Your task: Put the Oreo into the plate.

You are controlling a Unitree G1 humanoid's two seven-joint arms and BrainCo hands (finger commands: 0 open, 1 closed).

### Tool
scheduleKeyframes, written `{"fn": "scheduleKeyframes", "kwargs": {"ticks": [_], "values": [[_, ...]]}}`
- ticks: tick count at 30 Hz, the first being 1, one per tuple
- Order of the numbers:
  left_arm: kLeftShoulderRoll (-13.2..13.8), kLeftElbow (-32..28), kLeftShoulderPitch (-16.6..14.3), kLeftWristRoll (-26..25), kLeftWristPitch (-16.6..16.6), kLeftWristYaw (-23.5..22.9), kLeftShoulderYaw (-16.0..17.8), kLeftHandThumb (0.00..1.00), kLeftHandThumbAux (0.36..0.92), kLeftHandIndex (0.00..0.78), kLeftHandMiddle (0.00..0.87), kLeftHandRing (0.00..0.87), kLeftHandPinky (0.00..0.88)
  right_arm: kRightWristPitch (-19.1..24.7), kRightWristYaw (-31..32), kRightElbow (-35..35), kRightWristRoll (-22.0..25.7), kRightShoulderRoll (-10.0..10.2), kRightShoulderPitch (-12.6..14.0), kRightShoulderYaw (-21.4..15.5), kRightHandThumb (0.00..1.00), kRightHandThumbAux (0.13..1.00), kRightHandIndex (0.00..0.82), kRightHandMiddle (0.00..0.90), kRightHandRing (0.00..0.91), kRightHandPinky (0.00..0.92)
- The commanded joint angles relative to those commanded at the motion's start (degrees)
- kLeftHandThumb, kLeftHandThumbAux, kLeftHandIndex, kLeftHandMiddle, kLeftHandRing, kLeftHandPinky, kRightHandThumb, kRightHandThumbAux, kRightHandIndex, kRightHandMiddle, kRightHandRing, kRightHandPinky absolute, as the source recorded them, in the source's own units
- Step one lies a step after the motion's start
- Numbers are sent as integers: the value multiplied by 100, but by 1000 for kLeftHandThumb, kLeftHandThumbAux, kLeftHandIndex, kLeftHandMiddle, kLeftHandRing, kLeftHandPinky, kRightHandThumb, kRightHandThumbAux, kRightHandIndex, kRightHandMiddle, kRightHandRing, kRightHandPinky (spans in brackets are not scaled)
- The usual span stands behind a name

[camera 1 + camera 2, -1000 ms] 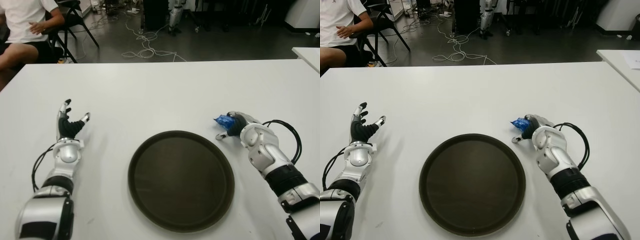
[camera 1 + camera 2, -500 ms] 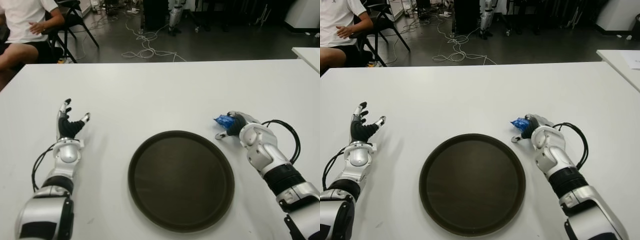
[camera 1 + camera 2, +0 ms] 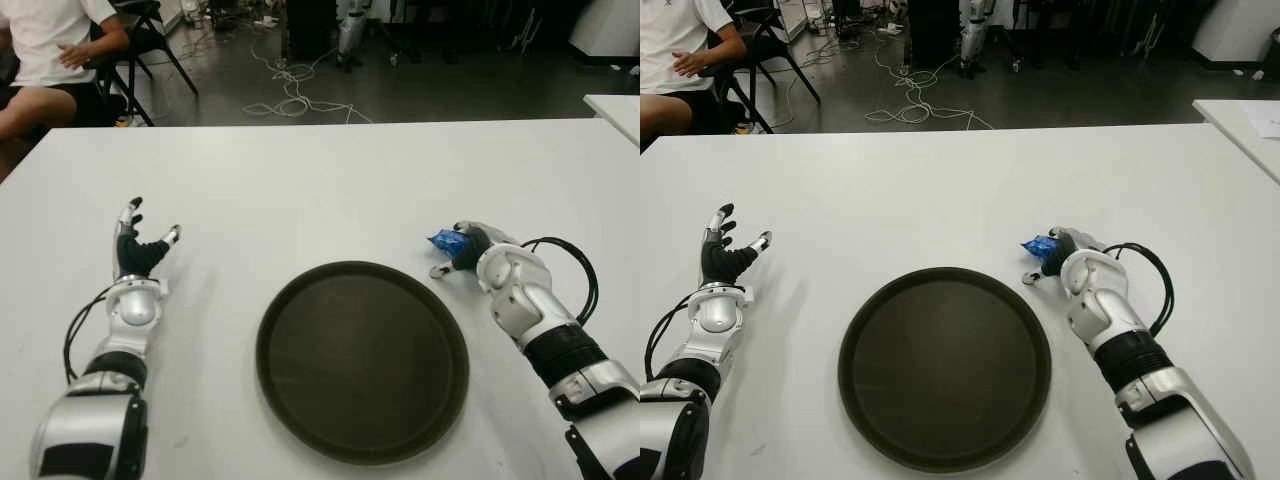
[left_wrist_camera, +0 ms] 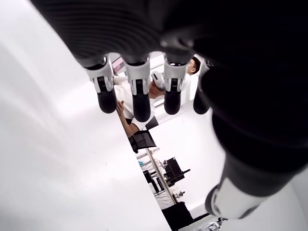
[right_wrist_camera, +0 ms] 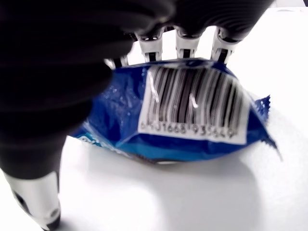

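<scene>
The Oreo pack is bright blue, with a white patch that has black stripes and small black numbers on it. The plate is dark brown all over, and the worktop is plain white. The right hand and the left hand are shiny silver and black, and their fingers are white with black tips.

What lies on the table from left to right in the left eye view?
Left hand, open → dark round plate → blue Oreo packet → right hand, its fingers open around the packet beside the plate's right rim.
</scene>
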Motion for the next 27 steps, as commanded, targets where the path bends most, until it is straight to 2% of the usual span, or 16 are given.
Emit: {"fn": "scheduleKeyframes", "kwargs": {"ticks": [18,22,27], "values": [[1,-9,-10,-8,37,11,-3,0,772,62,93,83,81,-174,8,134,-30,-21,-53,73,0,757,58,99,59,0],[4,-3,-12,-19,27,-16,3,0,779,61,88,79,75,-322,-170,299,-111,-36,-67,138,0,771,80,119,85,3],[5,-9,2,-24,4,-21,8,0,783,61,88,81,73,-394,-433,418,-109,23,-60,80,0,789,129,162,139,57]]}}
